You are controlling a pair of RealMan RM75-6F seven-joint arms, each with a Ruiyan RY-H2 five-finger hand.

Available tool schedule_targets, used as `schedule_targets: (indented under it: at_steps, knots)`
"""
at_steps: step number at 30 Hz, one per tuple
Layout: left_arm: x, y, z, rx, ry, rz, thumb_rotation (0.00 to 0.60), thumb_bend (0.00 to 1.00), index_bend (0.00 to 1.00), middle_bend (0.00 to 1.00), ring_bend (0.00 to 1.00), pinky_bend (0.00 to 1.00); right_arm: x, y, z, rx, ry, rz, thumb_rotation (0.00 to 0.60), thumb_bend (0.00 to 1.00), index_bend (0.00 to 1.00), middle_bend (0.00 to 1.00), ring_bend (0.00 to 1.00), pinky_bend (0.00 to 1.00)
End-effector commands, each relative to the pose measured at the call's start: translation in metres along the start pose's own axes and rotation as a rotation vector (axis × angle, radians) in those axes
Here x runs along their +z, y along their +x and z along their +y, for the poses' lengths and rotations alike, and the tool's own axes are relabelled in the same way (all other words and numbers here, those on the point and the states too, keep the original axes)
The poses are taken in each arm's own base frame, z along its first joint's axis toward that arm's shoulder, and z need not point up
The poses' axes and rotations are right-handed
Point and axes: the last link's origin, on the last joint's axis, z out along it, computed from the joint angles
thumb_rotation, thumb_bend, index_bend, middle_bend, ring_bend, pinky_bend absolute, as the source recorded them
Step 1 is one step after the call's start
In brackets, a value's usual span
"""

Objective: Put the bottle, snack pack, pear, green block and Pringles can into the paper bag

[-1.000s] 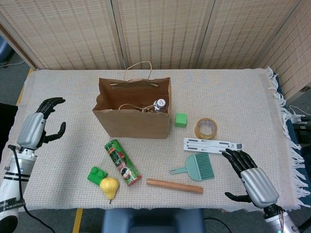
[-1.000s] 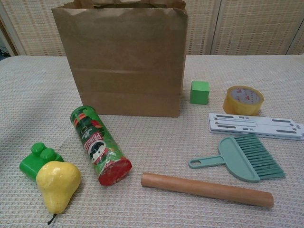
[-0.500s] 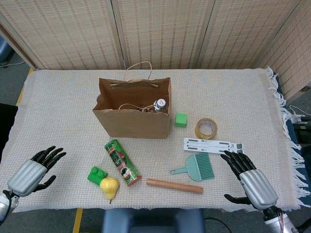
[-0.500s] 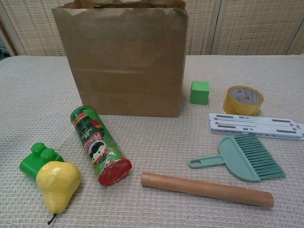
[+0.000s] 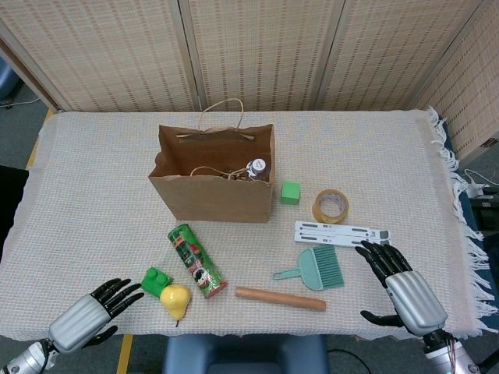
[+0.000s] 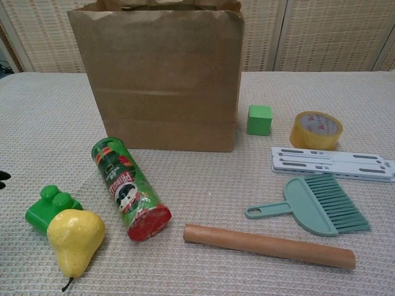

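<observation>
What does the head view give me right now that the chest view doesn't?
Only the head view shows the bag's inside, with the bottle already in it, and both open hands: the left hand near the green brick, the right hand beside the brush. The chest view adds only a close front face of the paper bag and a dark sliver at its left edge. Both show the Pringles can, pear, green cube, tape roll and wooden rod.
</observation>
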Motion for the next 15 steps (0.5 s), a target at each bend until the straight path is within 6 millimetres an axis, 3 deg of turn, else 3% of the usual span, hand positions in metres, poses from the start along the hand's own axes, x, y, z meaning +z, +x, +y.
schedule_targets:
  at_steps: [1,15]
  knots:
    - [0.002,-0.006,0.005,-0.024,0.009,-0.012,0.600,0.36,0.00,0.00,0.00,0.11,0.000,0.000,0.000,0.000,0.000,-0.003,0.600,0.00,0.00,0.00,0.00,0.00]
    - [0.045,-0.025,0.033,-0.053,-0.050,-0.014,0.600,0.36,0.00,0.00,0.00,0.11,-0.001,-0.003,-0.001,-0.006,0.005,-0.011,0.600,0.00,0.00,0.00,0.00,0.00]
